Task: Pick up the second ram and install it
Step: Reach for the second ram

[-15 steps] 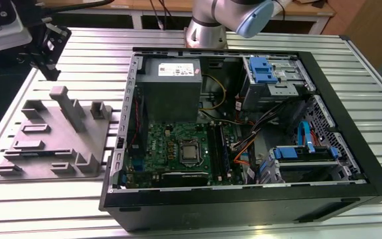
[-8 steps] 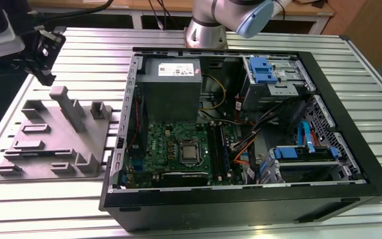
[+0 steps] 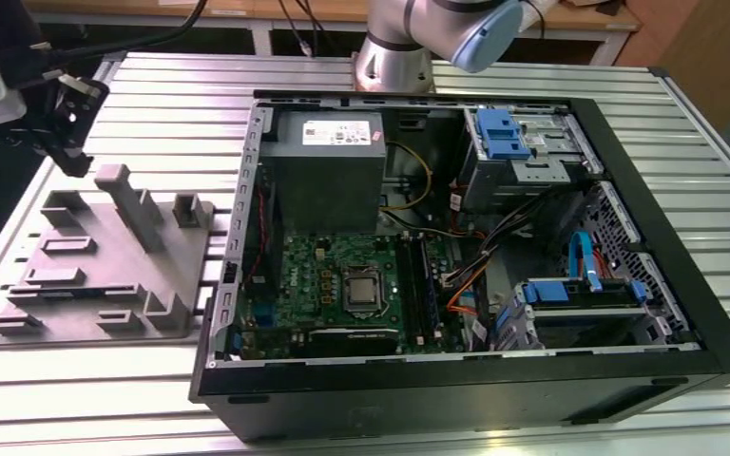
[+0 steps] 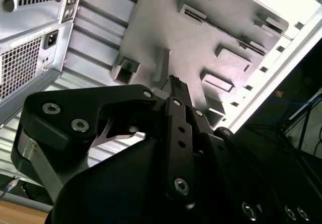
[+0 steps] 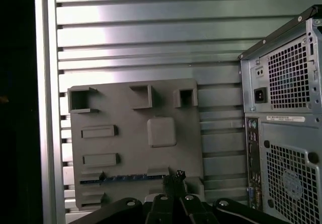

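The second ram [image 5: 121,179] is a thin dark stick with a bluish edge, standing on its long side in a slot of the grey moulded tray [image 5: 131,158]. In the first wrist view my gripper [image 5: 176,177] hangs above the tray, close to one end of the stick, with its fingertips drawn together and nothing between them. In the second wrist view the black gripper [image 4: 173,81] points down at the tray [image 4: 201,38]. In the exterior view the gripper [image 3: 71,123] is high over the far end of the tray [image 3: 99,275], at the exterior view's left.
The open computer case [image 3: 467,247] lies to the right of the tray in the exterior view, with the green motherboard [image 3: 339,285] and its black memory sockets [image 3: 424,285] inside. Its rear panel [image 5: 287,123] stands close to the tray. Both rest on a ribbed metal table [image 3: 175,85].
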Available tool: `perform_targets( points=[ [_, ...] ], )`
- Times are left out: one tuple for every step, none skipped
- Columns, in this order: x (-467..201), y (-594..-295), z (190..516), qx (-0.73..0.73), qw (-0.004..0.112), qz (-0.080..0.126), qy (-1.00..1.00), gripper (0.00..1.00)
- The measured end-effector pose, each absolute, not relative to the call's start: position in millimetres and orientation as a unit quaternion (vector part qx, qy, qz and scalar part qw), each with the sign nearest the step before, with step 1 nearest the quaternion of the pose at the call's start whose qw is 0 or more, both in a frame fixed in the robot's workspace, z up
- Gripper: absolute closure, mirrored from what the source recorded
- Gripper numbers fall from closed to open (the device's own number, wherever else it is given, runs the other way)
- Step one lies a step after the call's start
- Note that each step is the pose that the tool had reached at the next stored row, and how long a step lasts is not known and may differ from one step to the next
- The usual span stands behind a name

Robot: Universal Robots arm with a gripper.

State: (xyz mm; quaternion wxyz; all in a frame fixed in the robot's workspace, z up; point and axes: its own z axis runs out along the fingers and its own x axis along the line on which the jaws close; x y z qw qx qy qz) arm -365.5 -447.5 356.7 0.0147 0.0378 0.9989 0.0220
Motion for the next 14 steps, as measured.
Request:
perform_targets(
  points=[
    [-367,-448,356,0.038,0.015,0.022,0.999,0.93],
    [-368,-449,354,0.038,0.015,0.022,0.999,0.93],
    [-370,-449,353,0.038,0.015,0.022,0.999,0.93],
    [-371,-450,352,0.038,0.015,0.022,0.999,0.93],
    [-373,-450,350,0.038,0.015,0.022,0.999,0.93],
    [-374,-451,349,0.038,0.015,0.022,0.999,0.93],
    [-376,-451,347,0.038,0.015,0.022,0.999,0.93],
    [-377,-452,346,0.038,0.015,0.022,0.999,0.93],
    [-379,-452,344,0.038,0.015,0.022,0.999,0.93],
    [-380,-452,343,0.038,0.015,0.022,0.999,0.93],
    [-382,-453,342,0.038,0.015,0.022,0.999,0.93],
    [-383,-453,340,0.038,0.015,0.022,0.999,0.93],
    [-385,-454,339,0.038,0.015,0.022,0.999,0.93],
    [-386,-454,337,0.038,0.015,0.022,0.999,0.93]
  ],
)
